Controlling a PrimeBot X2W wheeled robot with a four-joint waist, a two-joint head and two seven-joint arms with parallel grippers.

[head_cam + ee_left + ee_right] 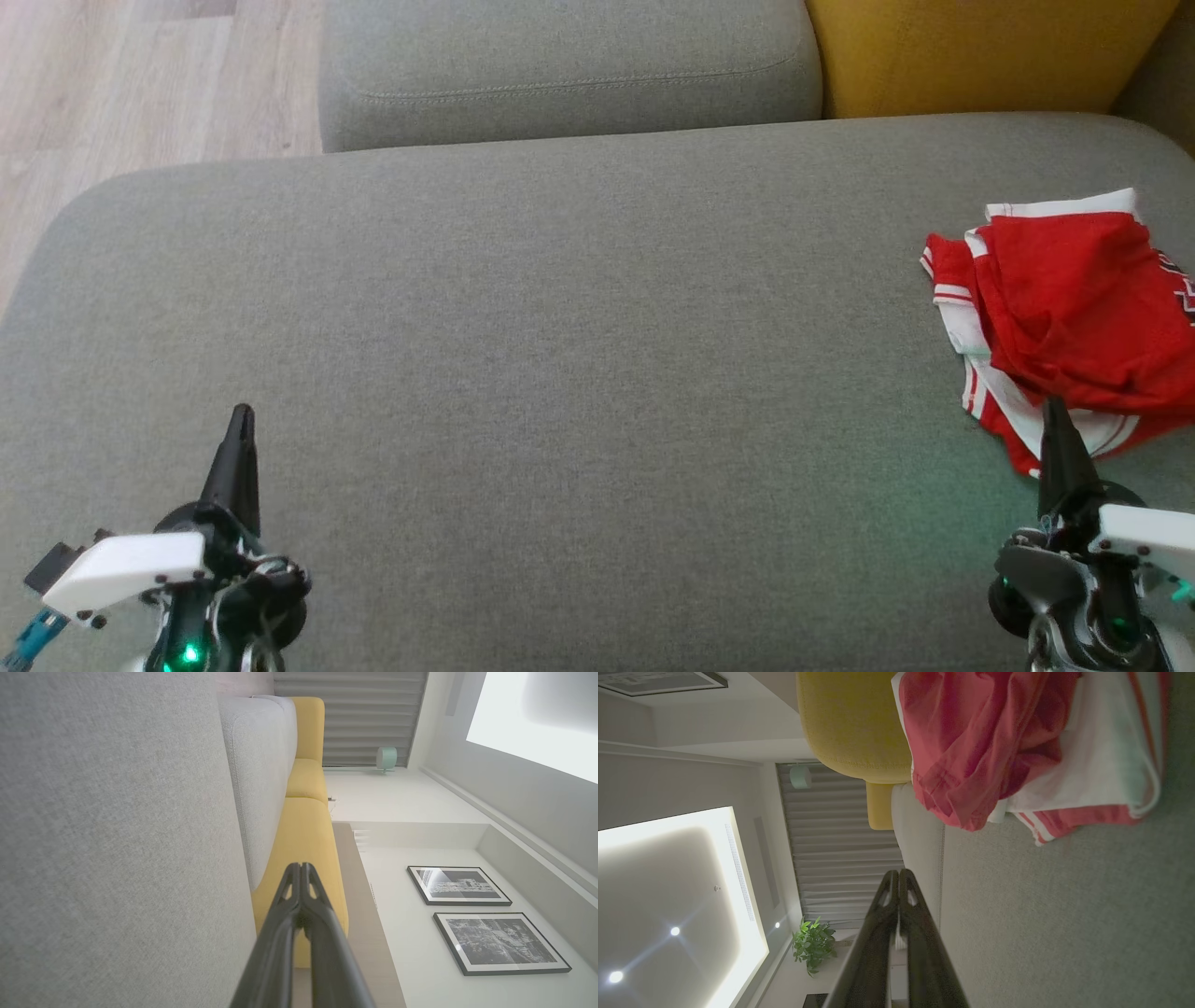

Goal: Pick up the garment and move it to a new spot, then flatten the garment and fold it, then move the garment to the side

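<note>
- At the head view's right edge: crumpled red-and-white garment (1064,308) on the woven grey sofa seat (560,327); left pincer (243,415) and right pincer (1053,411) closed, empty.
- Left wrist: tips together, yellow cushion (303,826) beyond.
- Right wrist: garment near the tips, not touching.

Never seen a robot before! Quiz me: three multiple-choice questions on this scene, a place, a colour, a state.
1. Where does the garment lie on the grey seat? A) robot's left B) robot's right C) middle
2. What colours is the garment? A) blue and yellow B) black C) red and white
3. How are the left hand and right hand? A) both shut, empty B) both wide open C) both gripping cloth
Answers: 1 B, near the head view's right edge; 2 C, red cloth, white bands; 3 A, both are closed tight, no cloth held.
</note>
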